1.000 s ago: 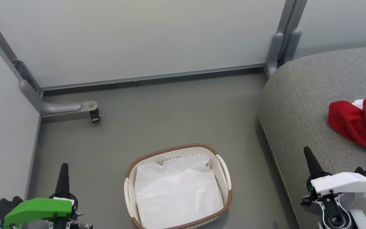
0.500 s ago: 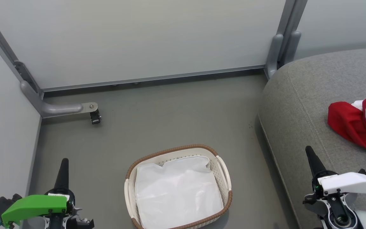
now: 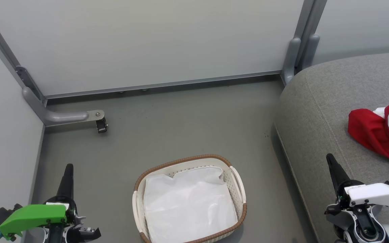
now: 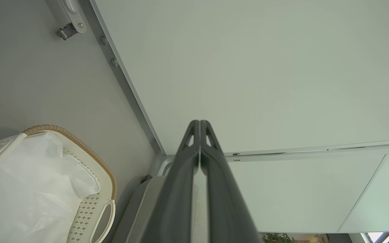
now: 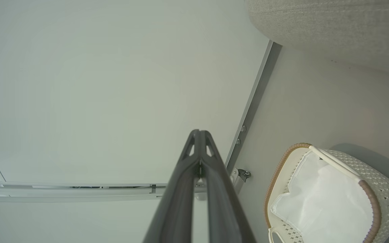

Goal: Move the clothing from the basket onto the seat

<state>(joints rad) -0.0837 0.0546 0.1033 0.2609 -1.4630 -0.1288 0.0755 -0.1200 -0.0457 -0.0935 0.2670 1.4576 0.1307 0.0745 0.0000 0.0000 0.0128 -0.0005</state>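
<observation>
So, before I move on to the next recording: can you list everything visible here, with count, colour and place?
clothing: one heap, number of pieces unclear; red with white stripes; on the seat, cut off by the head view's right edge
basket: one; cream with brown woven rim; on the floor, bottom centre
liner sheet: one; white; inside the basket
seat: one; grey fabric; right of the basket
support foot: one; grey with a small black caster; on the floor at the left corner
wall panels: three; pale, grey-framed; left and behind
floor: grey; under it all
left tool: one; dark fingers, green cover; lower left, shut, empty
right tool: one; dark fingers, white cover; lower right over the seat, shut, empty
</observation>
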